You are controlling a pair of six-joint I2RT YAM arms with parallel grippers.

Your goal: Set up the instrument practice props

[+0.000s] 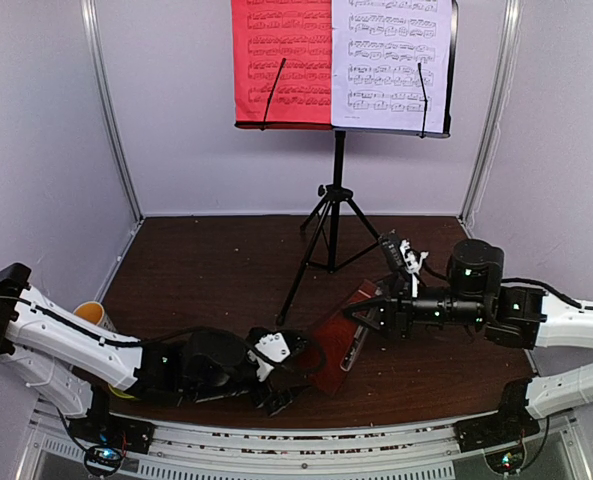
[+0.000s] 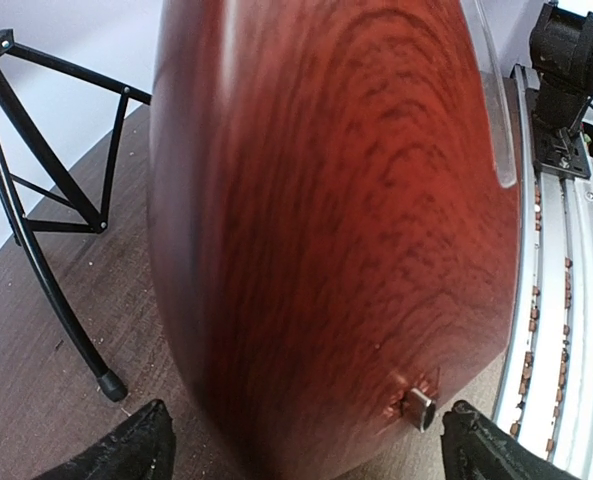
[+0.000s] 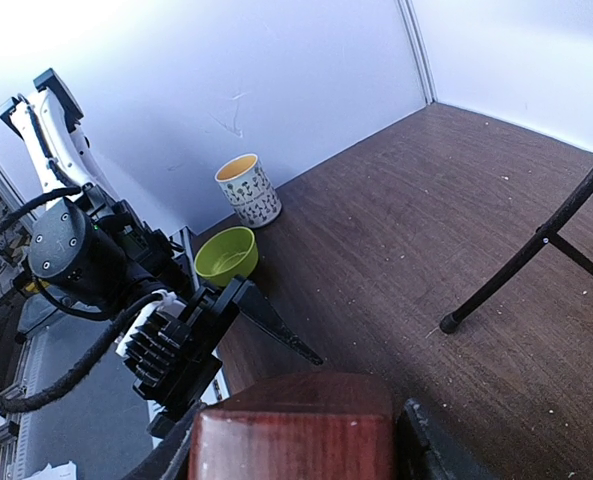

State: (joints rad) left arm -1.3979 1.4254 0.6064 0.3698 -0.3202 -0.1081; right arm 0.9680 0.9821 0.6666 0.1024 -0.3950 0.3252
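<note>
Metronome (image 1: 338, 340) tilted between the two hands, sheets up on the music stand (image 1: 338, 200).

The yellow-green bowl (image 3: 226, 254) shows a bare green inside. The patterned mug (image 3: 248, 190) just behind it is yellowish within, its bottom hidden. Only the right wrist view shows both well; the top view catches just the mug's rim and a sliver of the bowl behind the left arm. The right hand (image 3: 296, 455) pinches the metronome's narrow top. The left hand (image 2: 306, 455) is spread wide, a fingertip either side of the reddish wood body — touching or not, I cannot tell. The red sheet (image 1: 281, 60) and white sheet (image 1: 391, 60) sit side by side on the stand at the back of the dark brown table (image 1: 206, 270) — pale walls around it.
</note>
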